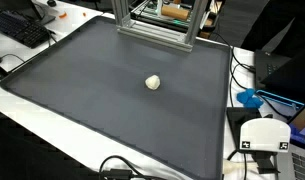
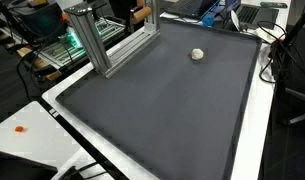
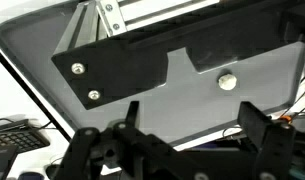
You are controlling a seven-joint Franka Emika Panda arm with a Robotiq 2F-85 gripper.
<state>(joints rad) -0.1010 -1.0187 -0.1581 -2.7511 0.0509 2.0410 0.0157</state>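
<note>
Pincer (image 3: 189,115) is hanging wide open, small off-white round ball (image 3: 227,81) sitting on dark grey mat (image 3: 172,85). It's looking light and roll-prone, so I'd be pinching across its middle.

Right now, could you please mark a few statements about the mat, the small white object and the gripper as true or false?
1. The small white object lies on the dark mat. True.
2. The gripper is shut on the small white object. False: the gripper is open and empty, and the object lies apart from it on the mat.
3. An aluminium frame stands at one edge of the mat. True.
4. A keyboard lies in the middle of the mat. False: the keyboard lies off the mat, on the white table.
</note>
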